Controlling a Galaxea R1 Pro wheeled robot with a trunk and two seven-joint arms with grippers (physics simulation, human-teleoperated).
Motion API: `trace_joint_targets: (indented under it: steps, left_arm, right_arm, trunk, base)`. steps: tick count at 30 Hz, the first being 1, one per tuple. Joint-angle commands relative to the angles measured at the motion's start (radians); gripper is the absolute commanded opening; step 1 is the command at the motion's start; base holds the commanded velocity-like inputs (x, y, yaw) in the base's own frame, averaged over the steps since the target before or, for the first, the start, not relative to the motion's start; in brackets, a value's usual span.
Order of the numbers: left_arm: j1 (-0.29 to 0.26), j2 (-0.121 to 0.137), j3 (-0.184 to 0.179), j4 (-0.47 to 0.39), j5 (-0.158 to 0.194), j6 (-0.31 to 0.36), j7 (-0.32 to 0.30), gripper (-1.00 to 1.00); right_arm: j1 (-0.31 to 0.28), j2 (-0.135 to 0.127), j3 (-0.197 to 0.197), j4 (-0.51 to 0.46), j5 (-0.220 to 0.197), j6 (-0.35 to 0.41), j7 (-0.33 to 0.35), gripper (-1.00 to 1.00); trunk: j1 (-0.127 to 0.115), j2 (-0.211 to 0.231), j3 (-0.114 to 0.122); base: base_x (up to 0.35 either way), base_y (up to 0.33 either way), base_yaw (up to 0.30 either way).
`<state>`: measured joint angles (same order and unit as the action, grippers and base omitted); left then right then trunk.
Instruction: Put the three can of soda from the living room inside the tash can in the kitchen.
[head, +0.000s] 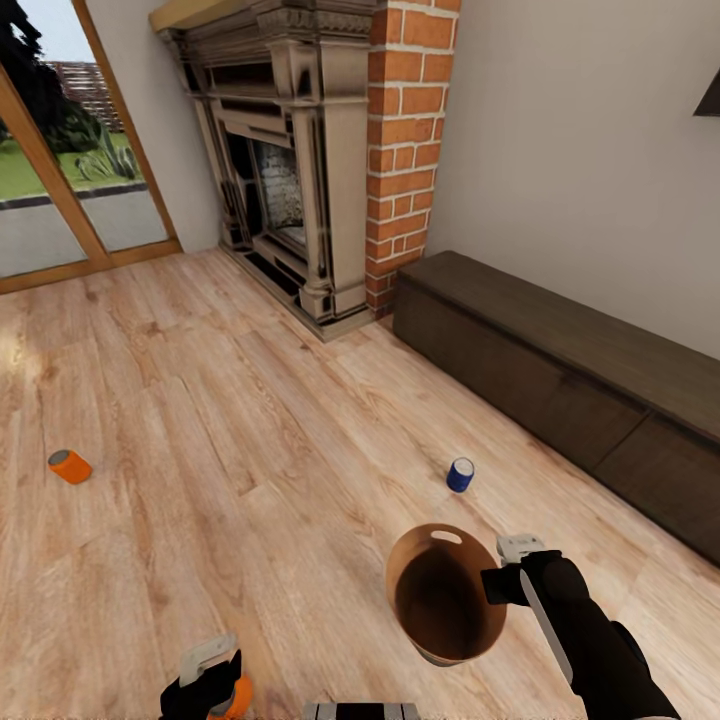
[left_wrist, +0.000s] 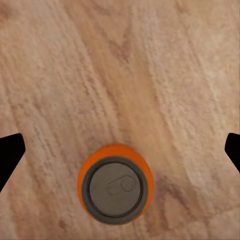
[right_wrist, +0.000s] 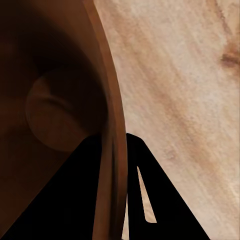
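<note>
My right gripper (head: 498, 584) is shut on the rim of the tash can (head: 405, 590), holding it above the wood floor. In the right wrist view the rim sits between the fingers of the right gripper (right_wrist: 118, 150), and the tash can's brown inside (right_wrist: 50, 100) is bare. A blue can of soda (head: 460, 474) stands on the floor just beyond the bin. One orange can of soda (head: 69, 466) stands upright far left. My left gripper (head: 213, 688) hangs open over another orange can of soda (head: 240, 698). That can (left_wrist: 115, 187) stands upright between the wide-apart fingers (left_wrist: 10, 155) of the left gripper (left_wrist: 120, 152).
A red brick fireplace (head: 300, 170) stands at the back. A long dark wood cabinet (head: 560, 380) runs along the right wall. A glass door (head: 50, 180) is at the far left. Light plank floor (head: 250, 420) spreads between them.
</note>
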<state>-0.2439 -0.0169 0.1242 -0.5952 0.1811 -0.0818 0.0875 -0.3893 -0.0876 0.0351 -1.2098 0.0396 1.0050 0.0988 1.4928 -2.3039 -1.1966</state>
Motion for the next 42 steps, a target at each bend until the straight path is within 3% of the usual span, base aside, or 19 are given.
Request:
trace_joint_targets:
  steps: [1, 12, 19, 32, 42]
  left_arm:
    - [0.0, 0.0, 0.0, 0.0, 0.0, 0.0, 0.0, 1.0]
    - [0.0, 0.0, 0.0, 0.0, 0.0, -0.001, 0.0, 1.0]
    - [0.0, 0.0, 0.0, 0.0, 0.0, 0.0, 0.0, 1.0]
    - [-0.001, -0.001, -0.001, -0.003, 0.0, 0.003, 0.001, 1.0]
    - [-0.075, 0.006, -0.002, 0.049, 0.0, 0.009, 0.003, 1.0]
  right_arm:
    - [0.0, 0.0, 0.0, 0.0, -0.018, 0.001, 0.006, -1.0]
    - [0.0, 0.0, 0.0, 0.0, -0.018, 0.0, 0.005, -1.0]
    - [0.0, 0.0, 0.001, 0.0, -0.018, 0.0, 0.005, -1.0]
    - [0.0, 0.001, 0.002, 0.0, -0.018, 0.0, 0.005, -1.0]
    - [0.0, 0.0, 0.002, 0.0, -0.018, 0.0, 0.005, -1.0]
  trunk:
    - [0.0, 0.0, -0.001]
    - [0.0, 0.0, -0.009]
    - [0.027, -0.049, -0.033]
    - [0.027, -0.049, -0.041]
    - [0.027, -0.049, -0.042]
  base:
    - [0.0, 0.0, 0.0]
    - [0.0, 0.0, 0.0]
    - [0.0, 0.0, 0.0]
    - [0.0, 0.0, 0.0]
    - [0.0, 0.0, 0.0]
